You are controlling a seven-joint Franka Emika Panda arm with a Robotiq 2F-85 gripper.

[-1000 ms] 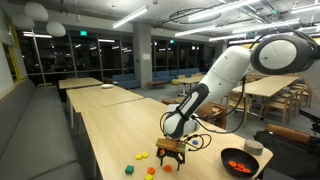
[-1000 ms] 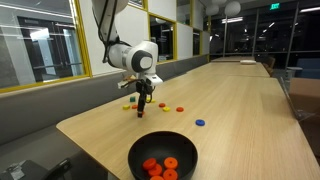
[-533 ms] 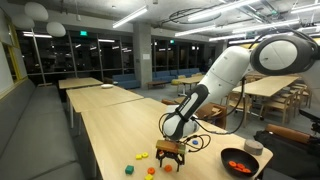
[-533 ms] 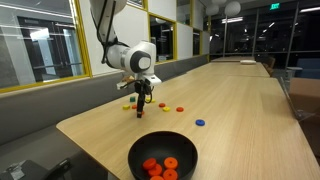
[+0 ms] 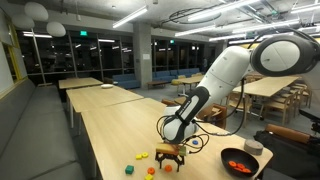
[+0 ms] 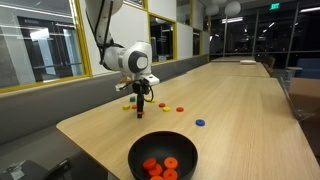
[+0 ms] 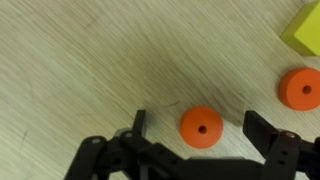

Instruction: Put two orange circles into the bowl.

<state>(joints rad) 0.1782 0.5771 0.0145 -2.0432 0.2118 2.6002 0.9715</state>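
gripper (image 7: pixel 195 121) hangs straight over the table (image 7: pixel 80 60), jaws wide, holding nothing. one orange disc (image 7: pixel 201 126) lies flat right between the fingers (image 7: pixel 139 118), touching neither, a bit nearer the finger on the picture's right side. the disc is round with a centre hole, so it has no long axis and any closing direction looks the same; my read is the coming move is a straight drop and close, no sideways shift needed. a second orange disc (image 7: pixel 300 88) lies outside the jaws, just beyond that same finger, cut by the frame edge. a yellow block (image 7: pixel 303 28) sits past it in the corner. count in wrist view: two orange discs, one yellow block. in an exterior view the gripper (image 6: pixel 140 110) is down at the far cluster of pieces and the bowl (image 6: pixel 140 150) is well apart from it, at the near table edge; it holds several orange round pieces, exact count not clear. one blue disc (image 6: pixel 199 123) lies between cluster and bowl, off to the side. in the other angle the gripper (image 5: pixel 170 152) is low at the table, bowl (image 5: pixel 224 160) off to its side, one grey cup (image 5: pixel 252 147) just beside the bowl.
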